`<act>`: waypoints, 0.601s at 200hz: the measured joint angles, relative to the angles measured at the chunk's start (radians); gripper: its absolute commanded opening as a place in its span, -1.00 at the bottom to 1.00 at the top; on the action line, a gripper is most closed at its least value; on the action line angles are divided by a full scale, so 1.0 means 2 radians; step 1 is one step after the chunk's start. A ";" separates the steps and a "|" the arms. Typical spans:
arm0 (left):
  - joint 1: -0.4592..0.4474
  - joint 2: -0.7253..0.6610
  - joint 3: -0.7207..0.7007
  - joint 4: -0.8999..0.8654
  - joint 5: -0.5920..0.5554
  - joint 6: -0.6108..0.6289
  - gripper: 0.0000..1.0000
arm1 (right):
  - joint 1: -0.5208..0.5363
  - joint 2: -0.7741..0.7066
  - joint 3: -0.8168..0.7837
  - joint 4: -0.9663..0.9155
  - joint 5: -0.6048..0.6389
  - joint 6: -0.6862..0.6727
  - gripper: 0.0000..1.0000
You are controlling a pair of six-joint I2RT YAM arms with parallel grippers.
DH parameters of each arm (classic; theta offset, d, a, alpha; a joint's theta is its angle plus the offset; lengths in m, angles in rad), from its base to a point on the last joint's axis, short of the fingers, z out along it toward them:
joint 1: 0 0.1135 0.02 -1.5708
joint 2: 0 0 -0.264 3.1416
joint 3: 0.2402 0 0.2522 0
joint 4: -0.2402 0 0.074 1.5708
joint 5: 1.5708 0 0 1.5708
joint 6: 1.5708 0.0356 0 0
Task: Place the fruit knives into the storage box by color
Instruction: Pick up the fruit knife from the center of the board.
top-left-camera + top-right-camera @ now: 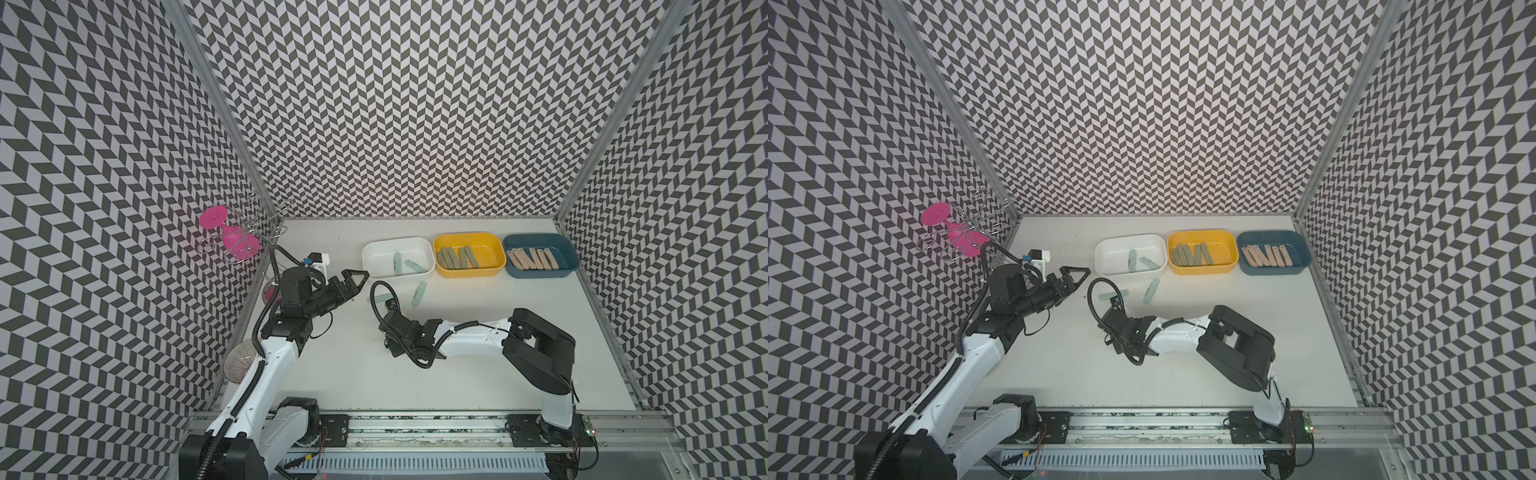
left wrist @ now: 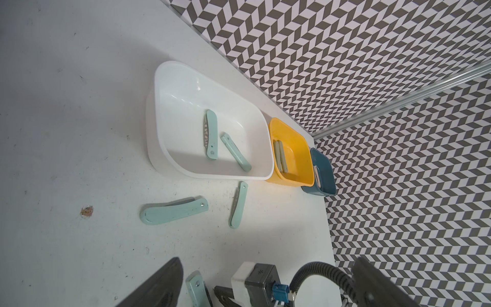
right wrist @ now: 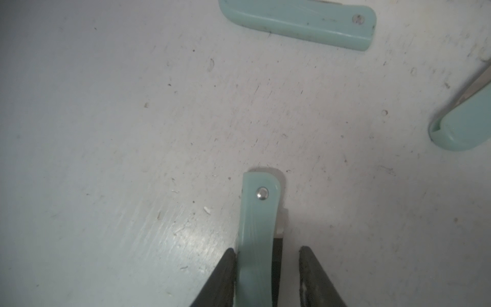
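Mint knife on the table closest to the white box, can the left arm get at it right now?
Probably, but it's tight. The left gripper is open and near, and the knife lies uncovered, yet the right gripper and its cable loop sit between them.

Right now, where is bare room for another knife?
White box: floor beside its two mint knives. Yellow box: end nearest the blue box. Table: stretch along the front rail. Crowded: loose knives and right gripper before the white box.
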 measured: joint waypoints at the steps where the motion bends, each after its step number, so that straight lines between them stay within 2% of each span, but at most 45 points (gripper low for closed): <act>1: 0.000 0.000 0.000 0.000 0.000 0.000 1.00 | 0.000 0.000 0.000 0.000 0.000 0.000 -0.19; 30: 0.000 0.006 0.000 0.003 0.000 0.000 1.00 | 0.001 0.005 0.006 0.000 0.002 -0.005 -0.23; 69: 0.000 0.013 -0.005 0.012 0.000 0.000 1.00 | 0.000 0.007 0.008 0.002 0.005 -0.005 -0.50; 120: 0.000 0.029 -0.007 0.023 0.001 0.001 1.00 | -0.001 0.006 0.007 0.003 0.005 -0.003 -0.57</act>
